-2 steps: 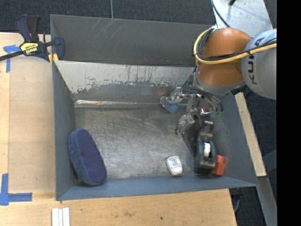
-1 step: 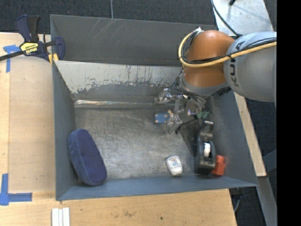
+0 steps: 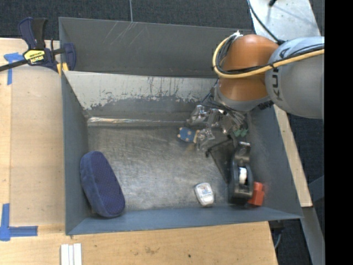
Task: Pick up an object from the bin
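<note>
Camera view
Bin (image 3: pixel 77 148): grey metal, scuffed floor;
Gripper (image 3: pixel 203 130): bare metal, back right of the floor; open or closed cannot be told;
Blue block (image 3: pixel 186 134): small, just beside the gripper;
Pouch (image 3: pixel 101 184): dark blue, soft, oblong, front left;
White tub (image 3: pixel 204 194): small, rounded; label unreadable;
Tape dispenser (image 3: pixel 241 176): black, orange end, front right

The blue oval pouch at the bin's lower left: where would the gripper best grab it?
Probably across its narrow middle, from straight above: the blue pouch lies flat and long, alone on the floor, though one side is close to the bin wall.
</note>
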Available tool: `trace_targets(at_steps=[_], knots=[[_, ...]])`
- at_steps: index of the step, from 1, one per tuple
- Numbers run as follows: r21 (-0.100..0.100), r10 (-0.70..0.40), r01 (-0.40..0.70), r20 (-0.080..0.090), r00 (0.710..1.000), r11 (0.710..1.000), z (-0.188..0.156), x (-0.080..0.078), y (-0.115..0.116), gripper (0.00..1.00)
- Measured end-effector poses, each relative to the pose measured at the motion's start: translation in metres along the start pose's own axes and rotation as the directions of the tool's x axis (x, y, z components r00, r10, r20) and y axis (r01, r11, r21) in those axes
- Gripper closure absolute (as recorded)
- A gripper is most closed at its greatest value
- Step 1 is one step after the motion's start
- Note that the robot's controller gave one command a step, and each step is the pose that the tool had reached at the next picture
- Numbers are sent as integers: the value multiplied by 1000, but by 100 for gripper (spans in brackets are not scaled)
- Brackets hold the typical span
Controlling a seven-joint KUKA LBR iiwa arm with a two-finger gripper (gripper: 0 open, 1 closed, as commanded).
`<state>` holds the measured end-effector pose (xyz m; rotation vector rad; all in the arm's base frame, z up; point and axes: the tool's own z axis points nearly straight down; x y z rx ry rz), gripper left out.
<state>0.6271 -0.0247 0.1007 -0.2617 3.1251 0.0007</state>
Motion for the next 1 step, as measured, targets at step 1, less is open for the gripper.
trace_targets(at_steps=[1], knots=[[3,-232,232,6,973,973,-124,1,5,100]])
